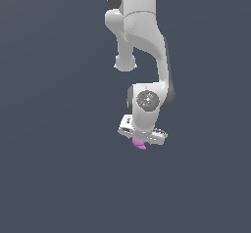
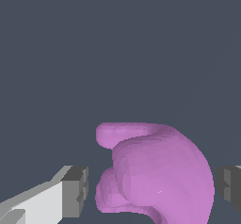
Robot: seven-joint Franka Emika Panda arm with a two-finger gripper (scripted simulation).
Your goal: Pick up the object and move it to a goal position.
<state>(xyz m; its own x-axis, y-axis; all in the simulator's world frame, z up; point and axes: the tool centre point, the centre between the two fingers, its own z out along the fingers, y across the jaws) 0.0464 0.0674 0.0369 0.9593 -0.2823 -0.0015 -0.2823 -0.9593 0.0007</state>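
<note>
The object [image 2: 160, 171] is a purple-pink lumpy thing with rounded lobes. In the wrist view it fills the space between my two fingers. One grey pad [image 2: 75, 190] stands a small gap away from it, and the other pad [image 2: 229, 188] is at its opposite side, almost touching. My gripper [image 2: 151, 190] is open around the object. In the exterior view the white gripper [image 1: 142, 138] points down, and the object [image 1: 139, 145] pokes out just beneath it. The fingertips are hidden there by the hand.
The white arm [image 1: 142, 41] comes down from the top of the exterior view. A plain dark grey-blue surface [image 1: 54, 168] fills the rest of both views. No goal marker shows.
</note>
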